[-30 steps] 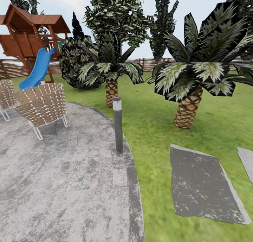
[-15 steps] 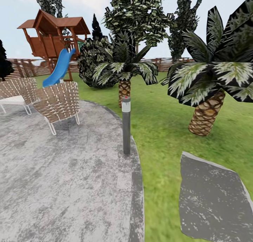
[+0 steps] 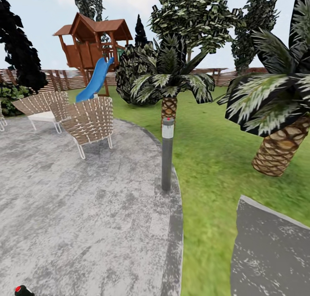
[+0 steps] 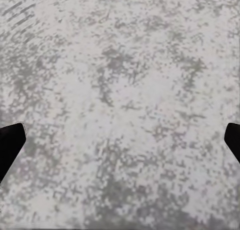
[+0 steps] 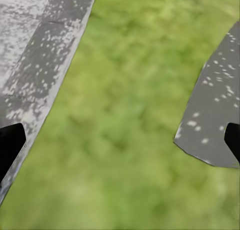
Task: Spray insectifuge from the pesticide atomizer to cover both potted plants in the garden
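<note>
Grey paving [image 3: 77, 218] is running under us w/ lawn [image 3: 215, 158] starting just past its curved edge, and we're taking the bollard light [image 3: 167, 154] on that edge as our landmark. Behind the bollard, a palm [image 3: 170, 83] is standing on the grass; to its right, a bigger palm [image 3: 275, 111]; nearer us on that side, a flat stepping stone [image 3: 271, 253]. Left of the bollard, two woven chairs [image 3: 88, 121] are sitting on the paving, w/ a wooden playhouse [image 3: 92, 42] and blue slide [image 3: 95, 81] beyond them, and a slat fence [image 3: 60, 78] closing the back.

We're just catching the atomizer on the paving at the head view's bottom-left edge, but not finding the potted plants anywhere here, and exactly how the bottle lies from either gripper and its long axis can't be told yet. That relation is what the pickup turns on, so we're judging this as a travel/search stage, prob. needing more looking around the paving to the left.

Left gripper [image 4: 120, 140] is hanging over bare paving, dark fingertips [image 4: 10, 145] spread far apart w/ nothing between. Right gripper [image 5: 120, 145] is hanging over grass btw the paving border and the stone, fingertips [image 5: 10, 145] likewise spread wide and empty.
</note>
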